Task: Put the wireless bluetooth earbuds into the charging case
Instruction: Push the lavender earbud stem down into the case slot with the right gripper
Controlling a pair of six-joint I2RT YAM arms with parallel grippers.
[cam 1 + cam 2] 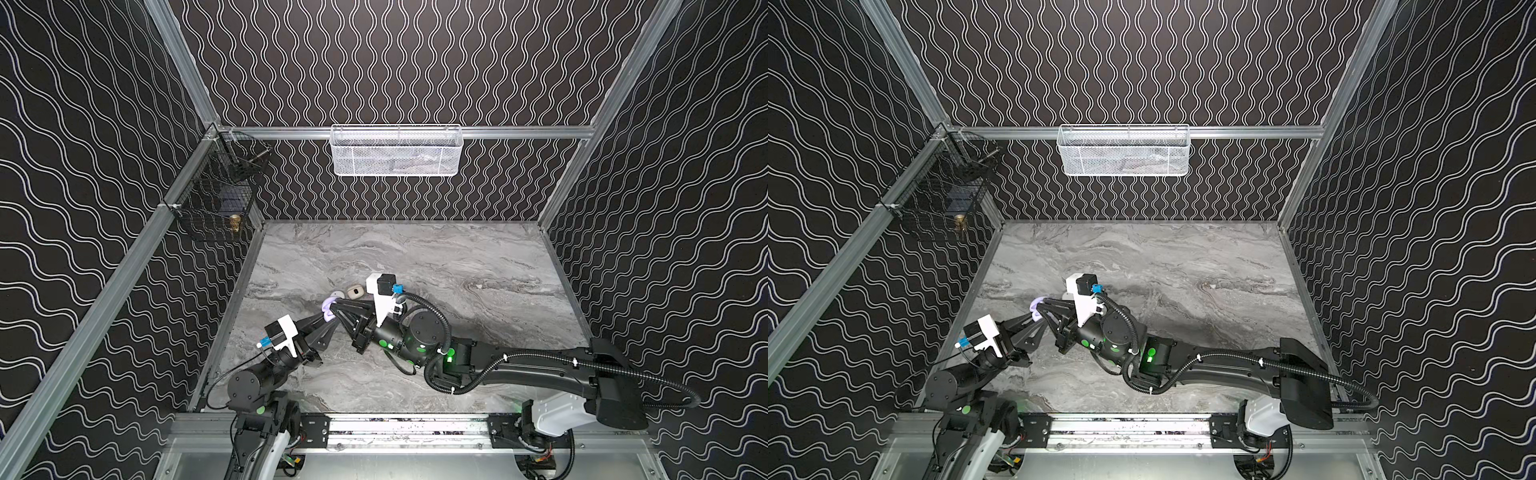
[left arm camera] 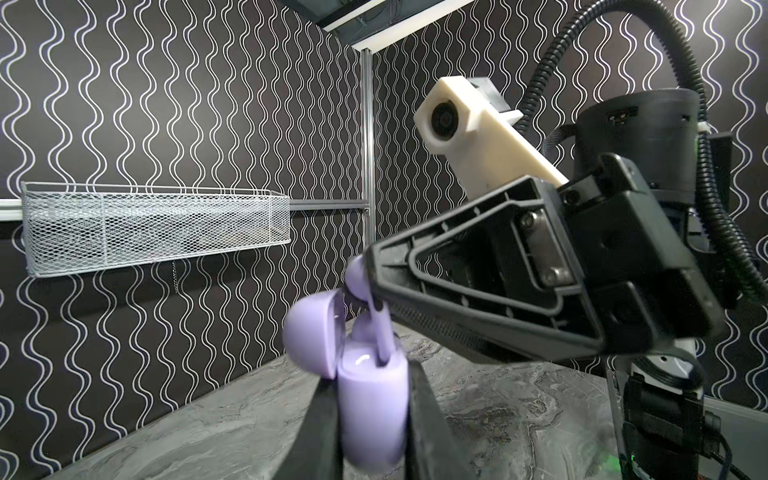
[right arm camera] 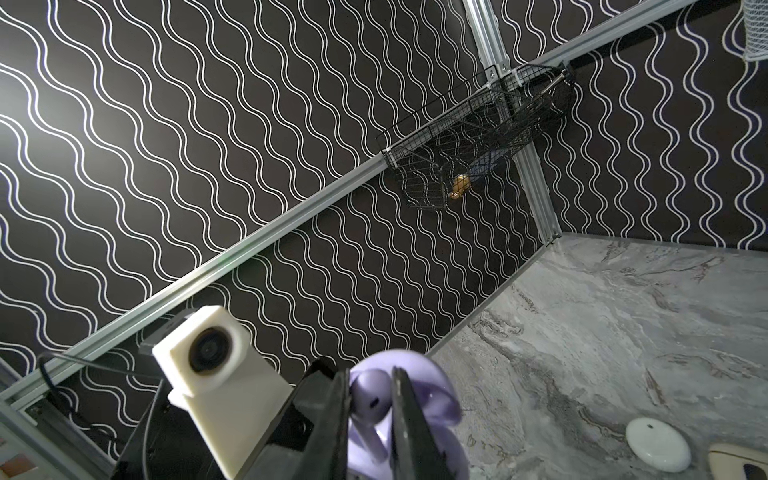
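**Lavender earbud at the mouth of its case**

In both top views the two arms meet over the left half of the worktop [image 1: 436, 257], about midway between its front and back edges. The left tool [image 1: 327, 319] is clamped on the lavender charging case [image 1: 328, 308]. The right tool [image 1: 333, 305] reaches across from the right and ends just above that case. Just behind them, toward the back edge, a closed white case [image 1: 338, 295] and a beige case [image 1: 354, 292] lie side by side on the worktop. A white mesh basket [image 1: 397, 151] hangs on the back wall and a black wire basket [image 1: 216, 195] in the back left corner.

In the left wrist view the case stands upright between the left tool's two dark fingers [image 2: 320, 428], with its lid swung open to one side. The right tool pinches the lavender earbud [image 2: 382, 336] by its head. The stem points down, and its tip reaches the open top of the case. Blur hides whether it is seated.

In the right wrist view the earbud's rounded head sits squeezed between the right tool's fingers [image 3: 338, 399], with the open case directly beyond it. The white case lies on the worktop off to one side, and the beige case is cut off by the picture's edge.
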